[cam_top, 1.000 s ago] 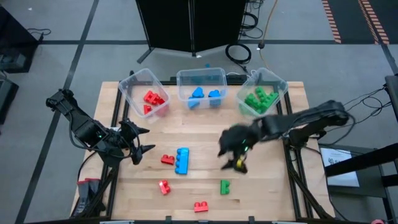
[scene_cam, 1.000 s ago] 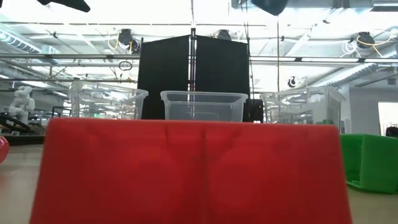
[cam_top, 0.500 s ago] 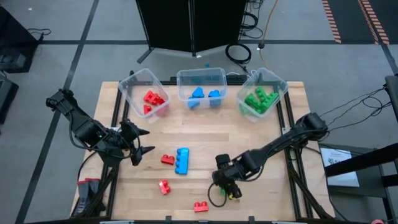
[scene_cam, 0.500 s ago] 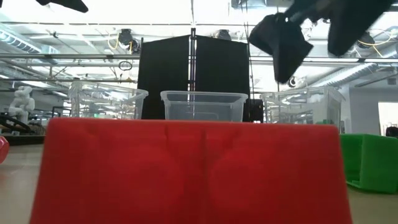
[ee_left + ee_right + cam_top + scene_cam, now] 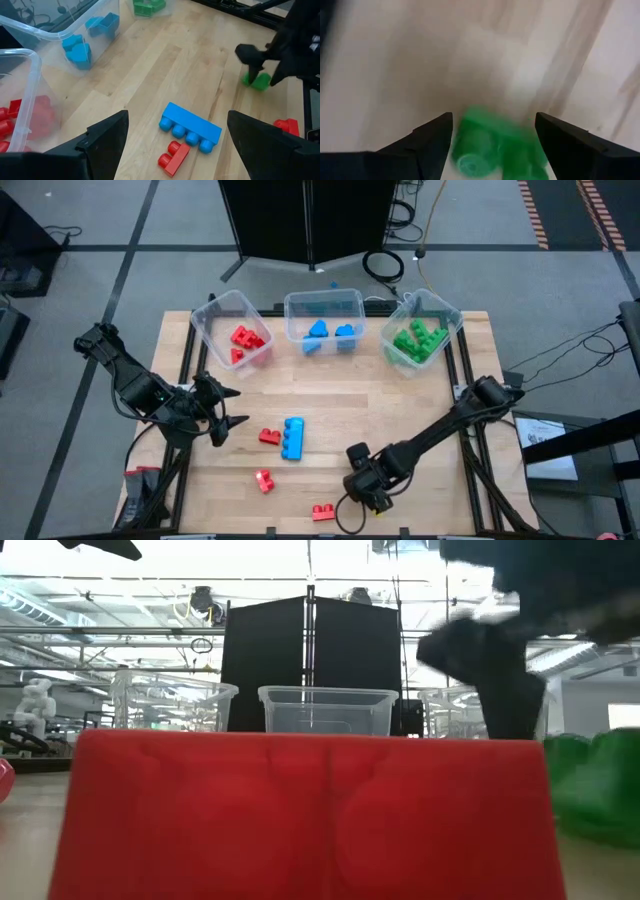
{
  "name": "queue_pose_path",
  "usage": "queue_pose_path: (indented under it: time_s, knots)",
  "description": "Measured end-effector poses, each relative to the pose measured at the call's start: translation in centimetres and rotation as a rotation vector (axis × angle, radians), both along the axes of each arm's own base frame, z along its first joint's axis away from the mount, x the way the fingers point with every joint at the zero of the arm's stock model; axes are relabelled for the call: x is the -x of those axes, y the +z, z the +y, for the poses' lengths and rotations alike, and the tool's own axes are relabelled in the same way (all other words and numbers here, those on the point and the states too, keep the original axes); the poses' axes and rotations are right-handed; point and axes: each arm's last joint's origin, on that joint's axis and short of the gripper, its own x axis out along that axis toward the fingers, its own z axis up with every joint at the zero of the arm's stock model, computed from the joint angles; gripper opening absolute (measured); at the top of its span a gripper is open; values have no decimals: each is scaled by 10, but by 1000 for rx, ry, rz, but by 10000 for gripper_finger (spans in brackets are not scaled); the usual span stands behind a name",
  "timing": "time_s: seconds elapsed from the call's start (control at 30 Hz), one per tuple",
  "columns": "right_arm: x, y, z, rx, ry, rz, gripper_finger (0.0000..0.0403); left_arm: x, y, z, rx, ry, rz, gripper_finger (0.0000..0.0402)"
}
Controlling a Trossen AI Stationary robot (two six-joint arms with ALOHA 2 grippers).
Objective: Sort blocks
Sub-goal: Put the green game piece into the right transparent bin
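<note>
Surface [image 5: 330, 395]: pale wood planks, smooth matt finish, visible grain. Blocks [image 5: 292, 437]: glossy moulded plastic with studs, in red, blue and green. Bins [image 5: 322, 305]: clear thin plastic, shiny. Both end effectors, left end effector [image 5: 228, 404] and right end effector [image 5: 366, 494]: dark matt, plastic-looking. Floor [image 5: 120, 250]: grey, matt.

A pale wooden counter [image 5: 420, 410] fills the frame's middle. Along its upper edge sit three clear bins [image 5: 323, 318], holding red, blue and green blocks. On the bare wood lie a blue block [image 5: 292, 437] touching a red block [image 5: 269, 436], another red one [image 5: 264, 479] lower left, a third [image 5: 323, 512] at bottom centre.
</note>
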Motion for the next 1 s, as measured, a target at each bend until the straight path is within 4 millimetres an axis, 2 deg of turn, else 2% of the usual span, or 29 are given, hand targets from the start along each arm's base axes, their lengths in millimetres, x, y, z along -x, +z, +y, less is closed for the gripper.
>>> queue_pose_path:
  time_s: [0.1, 0.27, 0.4, 0.53, 0.7, 1.0]
  knots:
    - [0, -17, 0, 35, -1, 49, 281, 0, 0, 0, 0, 0, 0, 336]
    - [-2, -31, 1, 58, -1, 87, 277, 0, 0, 0, 0, 0, 0, 336]
    - [-1, -33, 1, 59, 0, 101, 252, 0, 0, 0, -1, 0, 0, 336]
    - [2, -24, -1, 56, 5, 94, 239, 0, 0, 0, -4, -3, 2, 336]
    - [10, -12, -6, 75, 6, 123, 236, 0, 0, 0, -9, -3, 5, 336]
    - [13, 15, -14, 57, 15, 75, 237, 0, 0, 1, -13, -1, 5, 336]
